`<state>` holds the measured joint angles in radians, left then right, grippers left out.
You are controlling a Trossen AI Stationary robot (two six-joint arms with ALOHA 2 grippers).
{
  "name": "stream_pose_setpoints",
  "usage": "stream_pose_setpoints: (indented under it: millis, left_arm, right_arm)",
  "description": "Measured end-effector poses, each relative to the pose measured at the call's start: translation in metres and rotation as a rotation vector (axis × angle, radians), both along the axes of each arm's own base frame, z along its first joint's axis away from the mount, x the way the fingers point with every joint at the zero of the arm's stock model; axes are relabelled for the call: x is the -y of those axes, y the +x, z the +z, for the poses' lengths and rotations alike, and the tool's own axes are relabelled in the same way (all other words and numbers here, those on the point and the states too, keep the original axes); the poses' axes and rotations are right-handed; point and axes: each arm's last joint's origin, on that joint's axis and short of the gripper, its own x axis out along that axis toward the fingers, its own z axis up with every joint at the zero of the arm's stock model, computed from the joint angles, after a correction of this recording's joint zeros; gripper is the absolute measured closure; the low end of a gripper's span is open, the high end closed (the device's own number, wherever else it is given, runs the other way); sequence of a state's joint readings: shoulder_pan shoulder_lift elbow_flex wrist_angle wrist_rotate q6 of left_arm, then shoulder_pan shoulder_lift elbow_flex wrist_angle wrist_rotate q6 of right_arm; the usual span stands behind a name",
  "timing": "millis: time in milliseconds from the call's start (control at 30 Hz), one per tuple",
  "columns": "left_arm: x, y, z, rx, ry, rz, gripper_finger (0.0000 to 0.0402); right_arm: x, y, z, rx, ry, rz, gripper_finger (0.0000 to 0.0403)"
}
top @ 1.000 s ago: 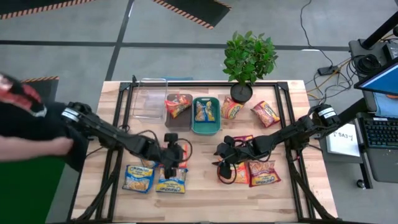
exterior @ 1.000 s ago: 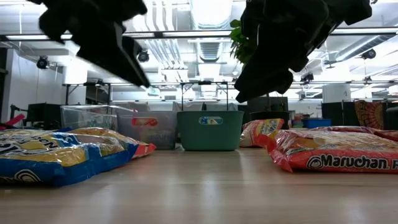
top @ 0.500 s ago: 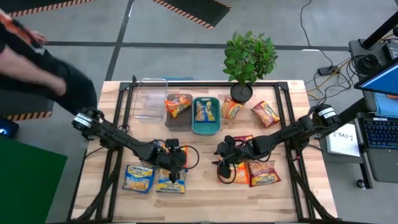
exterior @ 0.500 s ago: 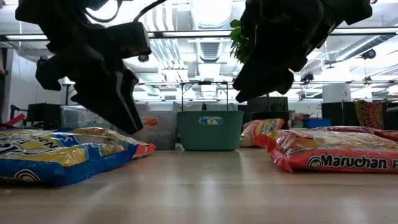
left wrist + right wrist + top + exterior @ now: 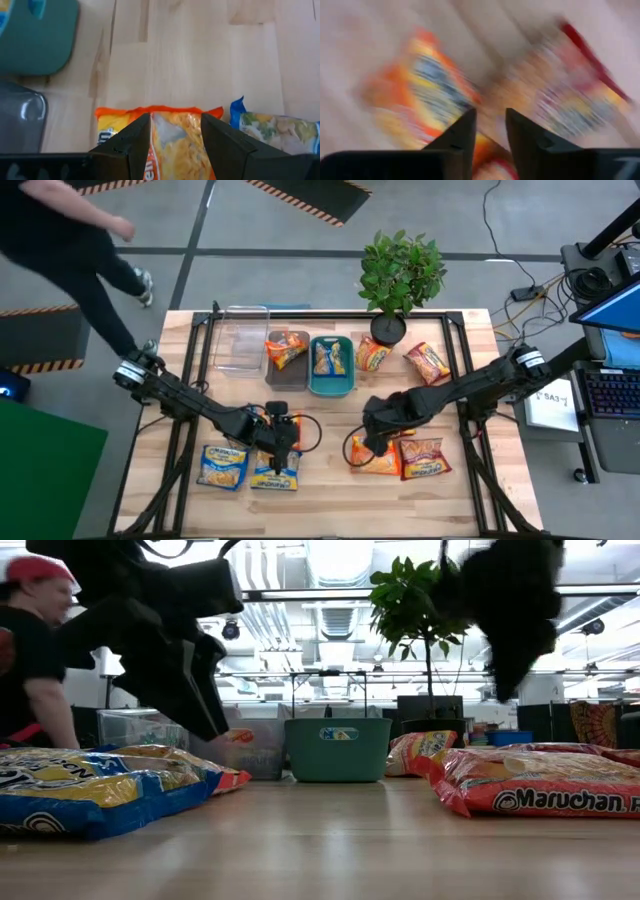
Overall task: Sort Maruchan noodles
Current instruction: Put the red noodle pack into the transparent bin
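The left gripper [image 5: 175, 135] straddles an orange Maruchan packet [image 5: 172, 145] with fingers parted, a blue packet [image 5: 275, 131] beside it. The right gripper [image 5: 490, 132], fingers narrowly apart, hovers above orange and red packets [image 5: 422, 458]; grasp unclear.

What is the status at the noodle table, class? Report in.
Left gripper open, astride an orange packet. Right gripper over orange packet beside red one. Nothing blocking the bins.

lab | hazard-striped floor mat [image 5: 308, 198] | ceiling ducts [image 5: 330, 565] | monitor [image 5: 612, 308]
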<state>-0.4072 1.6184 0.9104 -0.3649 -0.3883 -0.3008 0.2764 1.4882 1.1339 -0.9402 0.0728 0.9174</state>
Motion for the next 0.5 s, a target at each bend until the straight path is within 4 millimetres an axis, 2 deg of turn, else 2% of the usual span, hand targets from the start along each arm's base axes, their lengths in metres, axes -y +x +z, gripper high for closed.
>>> stream_pose_setpoints:
  millis: [167,333,500]
  left_arm:
    - [-0.001,0.0,0.0,0.015,0.036,0.016,0.0245]
    - [-0.001,0.0,0.0,0.012,0.044,0.015,0.0245]
    - [-0.001,0.0,0.0,0.01,0.048,0.009,0.0245]
  right_arm:
    - [0.006,-0.022,-0.022,-0.174,-0.047,-0.076,0.0383]
    - [0.01,-0.034,-0.049,-0.212,-0.055,-0.126,0.0391]
    - [0.008,-0.026,-0.063,-0.068,-0.005,-0.136,0.0394]
